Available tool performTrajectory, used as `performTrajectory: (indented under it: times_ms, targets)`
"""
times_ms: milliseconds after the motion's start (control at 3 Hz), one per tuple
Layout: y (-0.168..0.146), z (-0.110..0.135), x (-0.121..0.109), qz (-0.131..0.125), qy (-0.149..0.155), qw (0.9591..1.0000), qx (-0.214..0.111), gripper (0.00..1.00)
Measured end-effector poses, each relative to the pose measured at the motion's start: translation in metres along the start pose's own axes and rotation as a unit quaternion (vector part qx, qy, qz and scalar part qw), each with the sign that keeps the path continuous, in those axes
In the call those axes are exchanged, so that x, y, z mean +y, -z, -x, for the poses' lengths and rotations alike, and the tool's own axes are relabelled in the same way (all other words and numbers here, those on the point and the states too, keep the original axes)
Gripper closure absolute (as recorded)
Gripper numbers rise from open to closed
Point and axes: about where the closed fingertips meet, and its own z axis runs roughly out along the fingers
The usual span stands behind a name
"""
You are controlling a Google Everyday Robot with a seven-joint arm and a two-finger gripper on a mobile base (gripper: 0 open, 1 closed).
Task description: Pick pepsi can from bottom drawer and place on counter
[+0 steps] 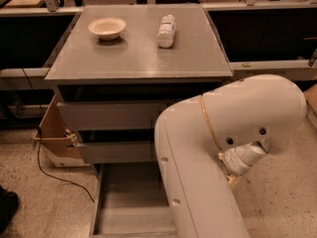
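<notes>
My big white arm (213,152) fills the lower right of the camera view, in front of the cabinet. Only the wrist and a tan tip of the gripper (232,180) show under the elbow, to the right of the open bottom drawer (124,202). The rest of it is hidden behind the arm. The pepsi can is hidden. What shows of the drawer's grey floor is bare, and the arm covers its right part. The grey counter (124,58) tops the cabinet above.
A cream bowl (107,28) and a white bottle (166,30) lying on its side rest on the counter. Two shut grey drawers (109,115) sit above the open one. A cardboard box (53,133) and a black cable (54,175) lie at the left. Wooden benches run behind.
</notes>
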Motion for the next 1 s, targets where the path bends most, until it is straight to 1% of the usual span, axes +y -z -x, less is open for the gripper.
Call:
performTrajectory:
  times_ms: [333,667,1000]
  targets:
    - [0.003,0.026,0.006,-0.003,0.002,0.9994,-0.036,1.00]
    - [0.012,0.049,0.014,0.007,0.001,0.9970,-0.077,1.00]
    - [0.026,0.079,0.029,0.028,0.013,0.9910,-0.131,1.00]
